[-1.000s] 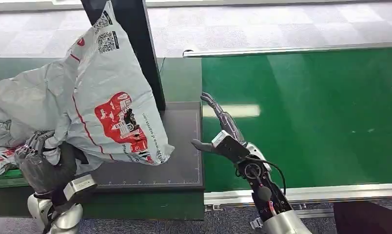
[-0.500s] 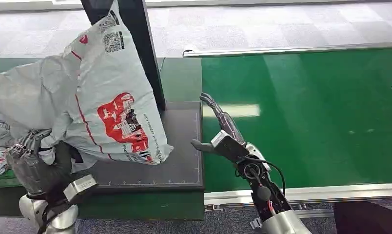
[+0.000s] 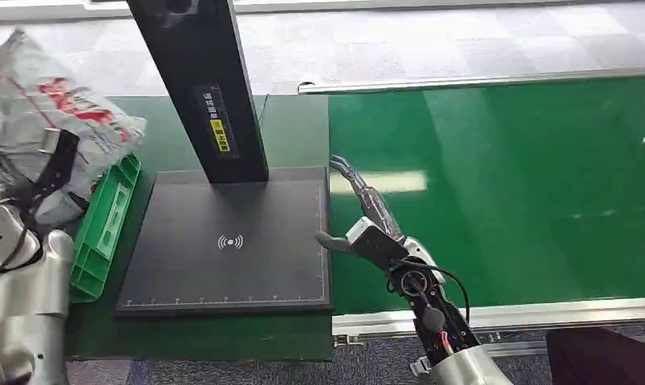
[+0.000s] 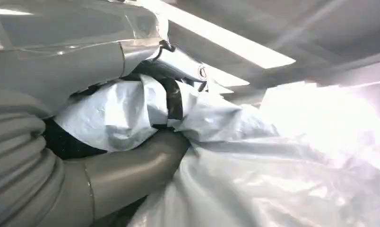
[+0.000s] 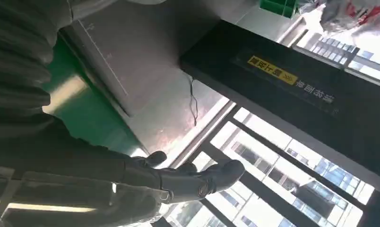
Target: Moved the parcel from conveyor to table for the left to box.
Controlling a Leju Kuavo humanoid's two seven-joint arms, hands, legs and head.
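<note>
While the left robot hand gripped the grey parcel above the green crate, the right robot hand lay open over the conveyor; lowering seemed next.

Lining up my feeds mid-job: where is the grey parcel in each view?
Head view: grey parcel at far left, above the green crate.
Left wrist view: held by the left hand, spreading across the frame.
Right wrist view: a corner at the top right.
Shared landmark: black post.

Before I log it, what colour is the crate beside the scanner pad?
Bright green; the crate shows best in the head view, left of the pad.
</note>
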